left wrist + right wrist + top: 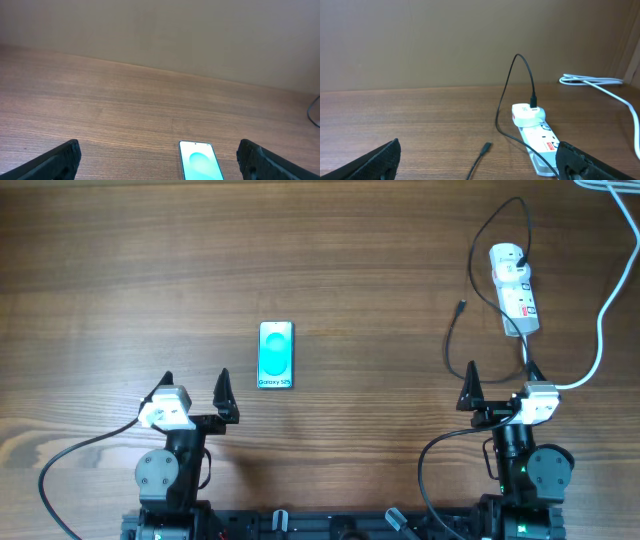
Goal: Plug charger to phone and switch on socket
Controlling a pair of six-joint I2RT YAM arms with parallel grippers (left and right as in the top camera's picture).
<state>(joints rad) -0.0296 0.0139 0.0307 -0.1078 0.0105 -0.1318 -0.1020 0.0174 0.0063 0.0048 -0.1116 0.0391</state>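
We see a wooden surface that carries everything. At its near edge sit the two arms. The left end effector has its fingers spread wide apart and holds nothing. The right end effector is spread apart and empty as well.

A white cord snakes along the right side of the surface. The socket lies flat ahead of the right end effector, with small red marks on its top face. A white adapter is seated at its far end.

The phone lies flat, cyan screen up, just ahead of the left end effector and a little to its right, with the "Galaxy S25" edge toward the arms.

The charger rises in an arc from the adapter. Its loose end lies on the surface left of the socket. Its connector tip is apart from the socket and well apart from the phone.
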